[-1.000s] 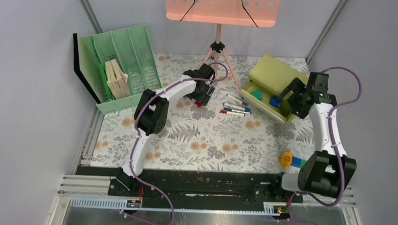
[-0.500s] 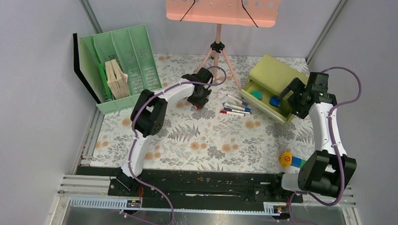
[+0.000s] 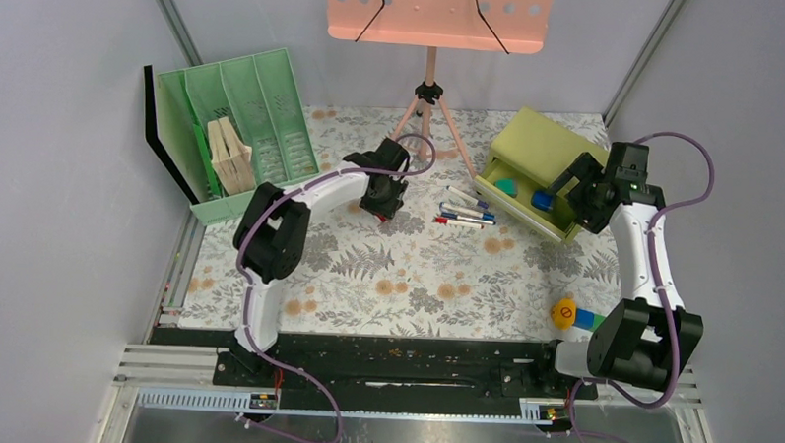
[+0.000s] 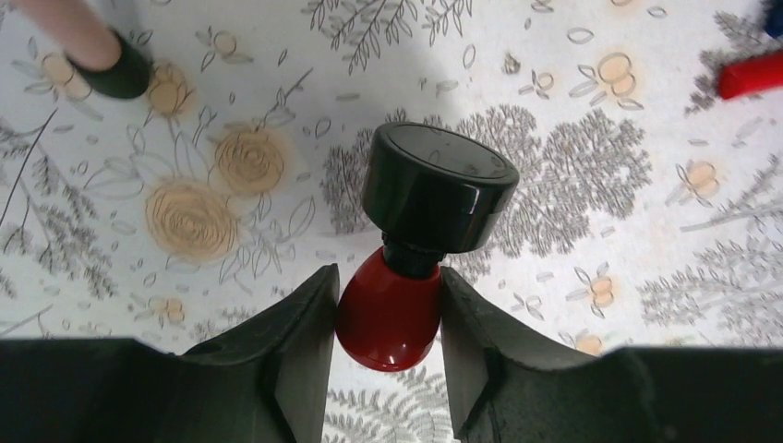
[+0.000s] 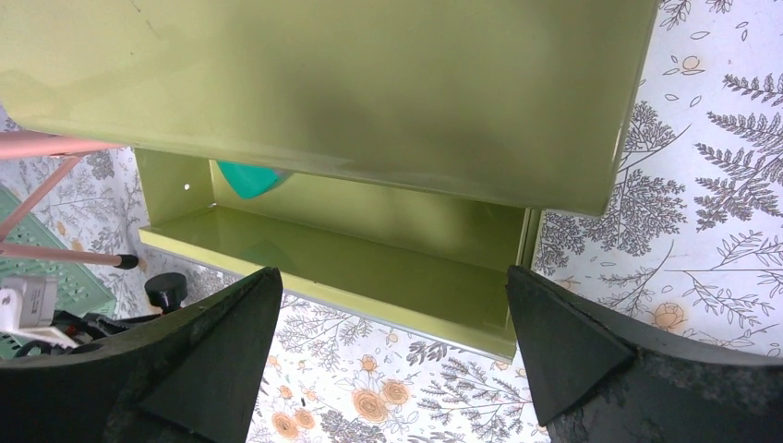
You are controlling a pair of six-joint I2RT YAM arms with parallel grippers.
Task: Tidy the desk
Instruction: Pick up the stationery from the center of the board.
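Now pinching the red bottle (image 4: 386,323) in the half-closed left gripper (image 4: 388,281), cap (image 4: 439,185) pointing away, near the desk's (image 3: 416,277) middle.

It looked like a robotics lab cell: plain grey walls (image 3: 55,170), aluminium rails (image 3: 162,363), and robot arms (image 3: 316,191) bolted at a floral-print desk (image 3: 416,277)

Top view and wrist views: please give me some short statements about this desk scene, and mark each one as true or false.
1. The left gripper grips a small red bottle with a black cap. True.
2. The right gripper is shut. False: its jaws stand wide open.
3. The drawer of the green box is pulled open. True.
4. The pens lie inside the drawer. False: they lie on the desk.
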